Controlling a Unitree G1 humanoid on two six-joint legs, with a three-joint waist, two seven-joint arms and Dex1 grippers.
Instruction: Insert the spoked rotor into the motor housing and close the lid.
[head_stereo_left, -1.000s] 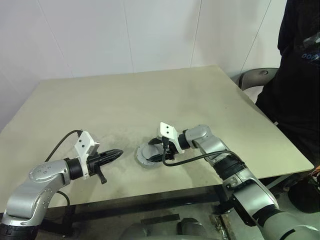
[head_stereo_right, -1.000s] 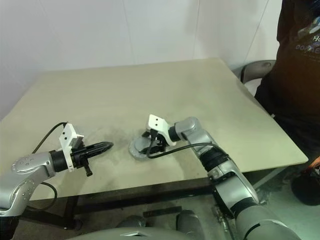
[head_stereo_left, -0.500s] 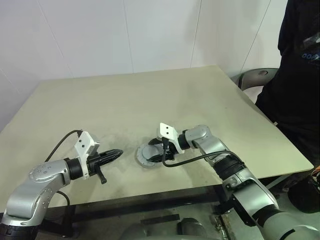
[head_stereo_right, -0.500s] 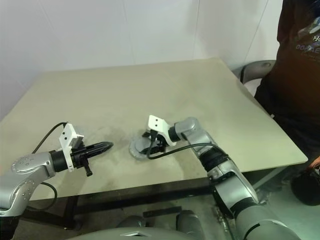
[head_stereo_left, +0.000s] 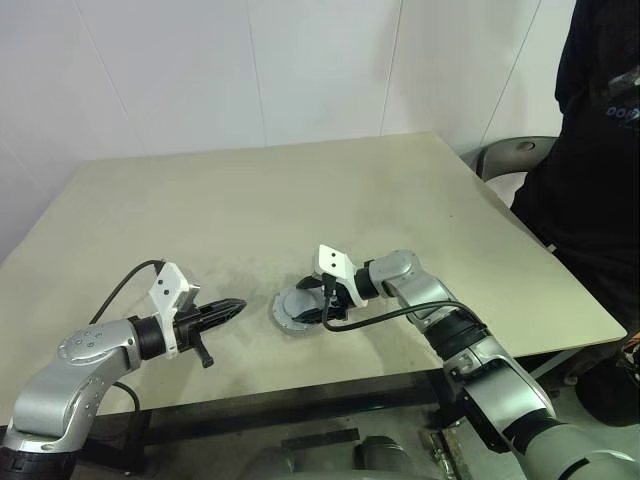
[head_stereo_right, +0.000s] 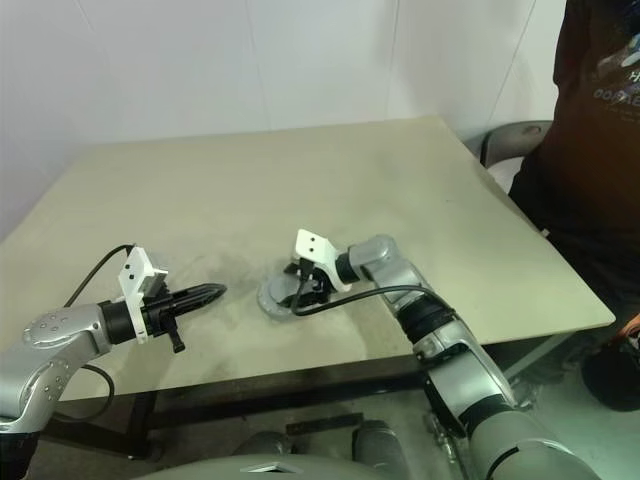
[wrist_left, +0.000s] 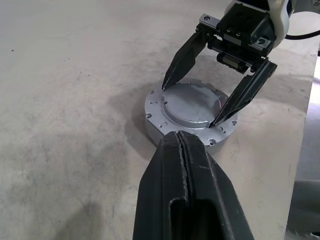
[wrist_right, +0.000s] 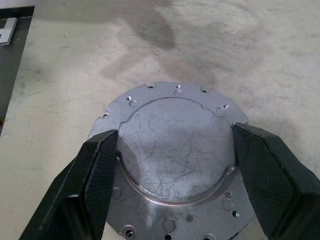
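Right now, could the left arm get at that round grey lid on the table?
Probably yes, but awkwardly. The table between the shut left gripper and the lid is bare; however, the right gripper already straddles the lid, its fingers on either side.

Lid on motor housing, on table, person to right

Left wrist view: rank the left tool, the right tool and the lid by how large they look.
1. Left tool, shut; it looks largest only because it is nearest the camera.
2. Lid and right tool, spread across the lid: they look alike, so I leave them unranked.
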